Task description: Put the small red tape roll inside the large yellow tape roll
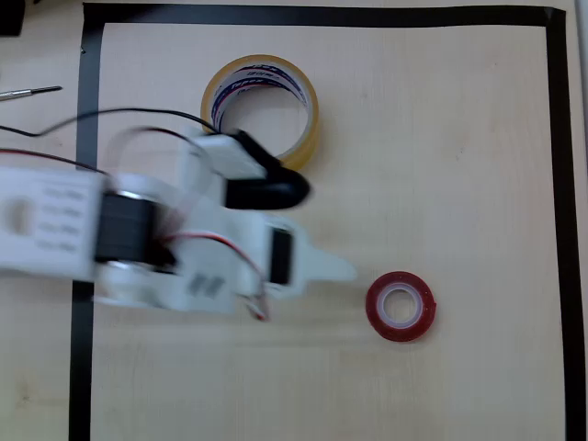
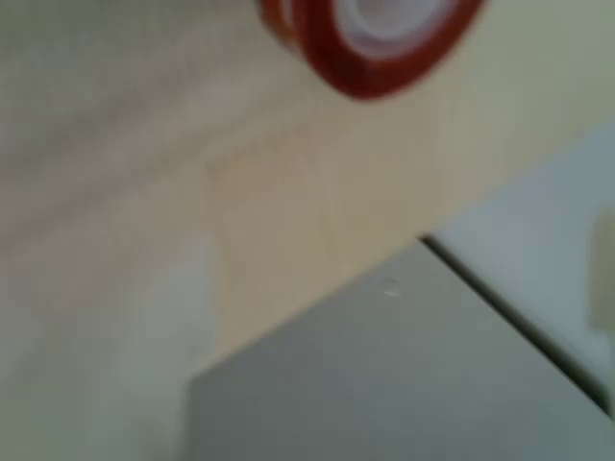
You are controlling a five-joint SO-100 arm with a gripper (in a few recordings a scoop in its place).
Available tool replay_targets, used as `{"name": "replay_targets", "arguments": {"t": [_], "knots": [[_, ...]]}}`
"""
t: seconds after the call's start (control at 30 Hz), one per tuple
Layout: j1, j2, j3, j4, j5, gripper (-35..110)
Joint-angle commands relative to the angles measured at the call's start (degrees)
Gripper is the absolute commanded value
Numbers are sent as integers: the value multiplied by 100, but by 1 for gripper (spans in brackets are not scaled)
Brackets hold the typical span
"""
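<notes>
Two tape rolls lie on the wooden table [image 1: 441, 138] in the overhead view: the large yellow tape roll [image 1: 262, 108] upper centre and the small red tape roll [image 1: 401, 306] lower right, well apart. The gripper [image 1: 326, 230], blurred at centre, holds nothing, its jaws parted, its white finger [image 1: 326, 266] pointing toward the red roll. The wrist view shows the red roll [image 2: 370, 43] at the top edge.

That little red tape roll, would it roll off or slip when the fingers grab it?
The small red tape roll lies flat on the table, so it probably won't roll. Its glossy surface may be slippery. It looks thin and likely light.
</notes>
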Motion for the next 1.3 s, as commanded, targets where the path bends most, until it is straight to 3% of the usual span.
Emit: {"name": "replay_targets", "arguments": {"t": [0.0,0.2,0.87,1.27], "knots": [[158,-1072,-2848,703,-26,20],[255,-4008,-7787,2575,18,20],[378,-4658,-7137,1283,-97,21],[193,-5247,-7084,1503,-88,23]]}}
